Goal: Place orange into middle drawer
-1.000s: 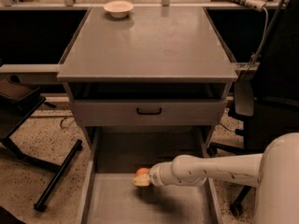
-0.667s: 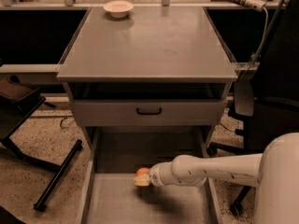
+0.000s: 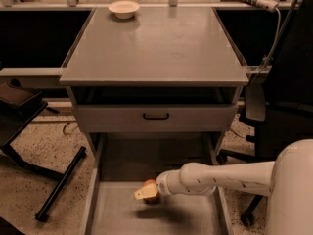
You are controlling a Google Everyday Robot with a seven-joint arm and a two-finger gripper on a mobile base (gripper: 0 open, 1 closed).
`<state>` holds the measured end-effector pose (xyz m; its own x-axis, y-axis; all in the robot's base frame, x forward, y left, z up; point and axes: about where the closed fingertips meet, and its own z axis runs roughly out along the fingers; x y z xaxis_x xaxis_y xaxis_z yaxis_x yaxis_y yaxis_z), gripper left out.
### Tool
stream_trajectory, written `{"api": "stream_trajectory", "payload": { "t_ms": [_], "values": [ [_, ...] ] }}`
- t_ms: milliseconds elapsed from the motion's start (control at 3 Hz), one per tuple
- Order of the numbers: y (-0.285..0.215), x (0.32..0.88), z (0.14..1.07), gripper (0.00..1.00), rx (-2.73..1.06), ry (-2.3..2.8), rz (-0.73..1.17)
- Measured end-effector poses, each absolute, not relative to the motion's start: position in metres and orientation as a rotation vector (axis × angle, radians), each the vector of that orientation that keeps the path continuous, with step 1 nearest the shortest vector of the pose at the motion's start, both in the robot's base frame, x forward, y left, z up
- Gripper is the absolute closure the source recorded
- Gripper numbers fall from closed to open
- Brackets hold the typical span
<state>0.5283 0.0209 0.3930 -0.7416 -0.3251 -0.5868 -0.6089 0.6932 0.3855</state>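
- The gripper (image 3: 145, 194) hangs over the pulled-out middle drawer (image 3: 195, 219), its 2 fingers open at the orange (image 3: 150, 184).
- The orange sits at the gripper's tip, partly covered by the tan fingers, above the tray's flat floor, with a shadow beneath it.
- The white arm (image 3: 220, 177) reaches in from the right.
- 1 white bowl (image 3: 123, 8) stands on the cabinet top (image 3: 156, 48), at the back, left of centre.

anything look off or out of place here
Nothing stands out. The white bowl sits upright on the cabinet top, nothing is spilled, and the gripper is open at the orange over the pulled-out middle drawer.
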Motion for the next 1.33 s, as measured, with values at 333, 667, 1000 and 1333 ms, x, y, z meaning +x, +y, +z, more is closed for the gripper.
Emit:
{"api": "stream_trajectory", "payload": {
  "t_ms": [333,667,1000,1333],
  "values": [
    [0.021,0.528,0.393,0.00,-0.719,2.422,0.792],
    [0.008,0.531,0.408,0.00,-0.693,2.384,0.723],
    [-0.013,0.524,0.454,0.00,-0.685,2.241,0.595],
    [-0.026,0.532,0.463,0.00,-0.618,2.206,0.552]
  ]
}}
